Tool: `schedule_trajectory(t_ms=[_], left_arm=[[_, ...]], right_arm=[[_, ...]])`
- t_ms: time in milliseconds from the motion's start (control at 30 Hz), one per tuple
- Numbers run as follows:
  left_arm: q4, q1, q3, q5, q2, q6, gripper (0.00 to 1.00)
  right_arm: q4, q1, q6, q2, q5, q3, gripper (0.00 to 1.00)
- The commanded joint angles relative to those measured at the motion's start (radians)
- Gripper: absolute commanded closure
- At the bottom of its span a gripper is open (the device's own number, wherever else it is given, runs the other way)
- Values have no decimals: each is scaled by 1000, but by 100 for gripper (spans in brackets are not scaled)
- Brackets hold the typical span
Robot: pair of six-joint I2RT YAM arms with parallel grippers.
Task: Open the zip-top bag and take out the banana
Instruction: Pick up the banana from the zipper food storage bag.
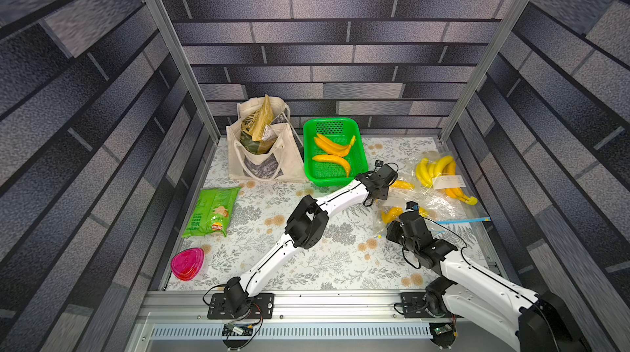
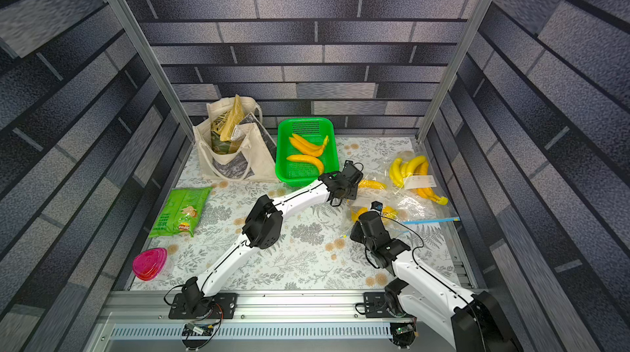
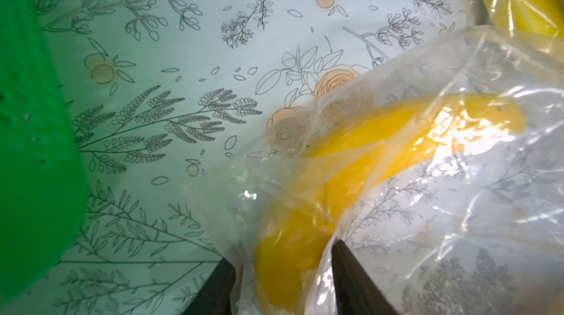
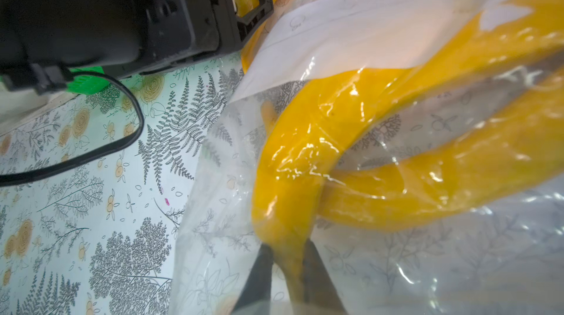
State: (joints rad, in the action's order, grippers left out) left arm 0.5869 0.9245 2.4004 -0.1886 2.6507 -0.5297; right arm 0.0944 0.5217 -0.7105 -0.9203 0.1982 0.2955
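- The banana (image 3: 351, 151) lies on the worktop (image 1: 306, 265) just right of the green basket (image 1: 308, 159), wrapped in the clear film of the bag (image 1: 443, 203).
- The left hand (image 3: 282, 254) straddles its near end, jaws at a middling gap with film bunched between them. Whether they grip it cannot be told.
- A second banana (image 4: 305, 145) lies under film nearer the front. The right hand (image 4: 287, 244) is narrow and pinches its stalk end, seemingly through the plastic.
- The bag's blue zip (image 1: 463, 220) runs along the front right. Whether it is parted cannot be told.
- A yellow bunch (image 1: 434, 167) with a white label lies under film beyond, near the right wall.
- The basket already holds bananas, so part of the job looks done. At least two are not yet out and would have to be drawn clear of the film.
- A tote (image 1: 262, 162), a green crisp packet (image 1: 211, 212) and a pink box (image 1: 187, 263) lie well apart on the left, uninvolved.
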Motion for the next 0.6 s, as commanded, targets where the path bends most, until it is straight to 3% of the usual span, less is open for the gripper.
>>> schedule_trajectory(t_ms=[0, 367, 567], left_arm=[[-25, 15, -25, -37, -81, 31, 62], [-76, 19, -123, -57, -174, 51, 69], [-50, 9, -35, -64, -157, 108, 81]], right_arm=[[68, 7, -9, 6, 23, 7, 80], [64, 7, -6, -15, 19, 18, 81], [68, 9, 4, 8, -3, 19, 81]])
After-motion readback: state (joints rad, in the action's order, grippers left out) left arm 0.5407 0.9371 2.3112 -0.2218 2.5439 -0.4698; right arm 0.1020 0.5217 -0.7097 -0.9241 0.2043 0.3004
